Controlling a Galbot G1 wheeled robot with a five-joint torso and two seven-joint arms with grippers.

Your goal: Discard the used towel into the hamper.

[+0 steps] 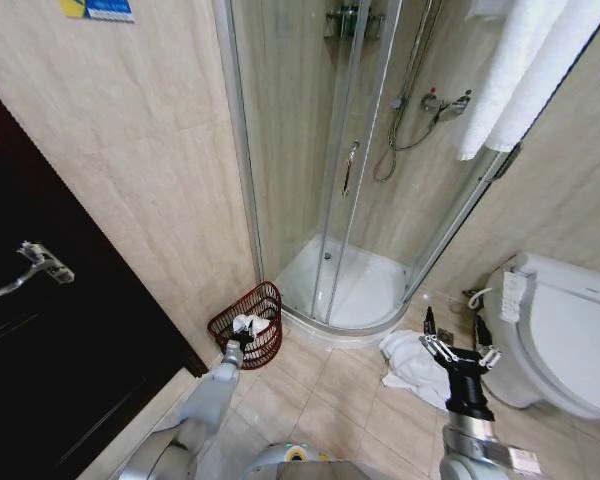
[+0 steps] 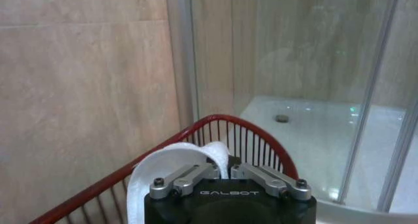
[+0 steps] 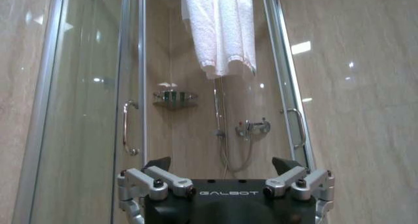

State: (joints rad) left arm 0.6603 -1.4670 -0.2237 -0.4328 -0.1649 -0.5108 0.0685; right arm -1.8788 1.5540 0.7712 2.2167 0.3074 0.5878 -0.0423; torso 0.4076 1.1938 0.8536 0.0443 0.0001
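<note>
Left gripper [image 2: 228,177] clamped on white towel [image 2: 166,163] over the hamper [image 1: 250,325], release pending; right gripper [image 1: 458,348] spread wide above second floor towel [image 1: 410,362].

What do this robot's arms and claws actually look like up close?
The arms are smooth silver-grey shells ending in black wrists. The left claw and right claw match: a black block printed GALBOT in pale letters, carrying silver metal linkage bars fixed with dark bolts. The right claw's fingers end in black tips.
</note>
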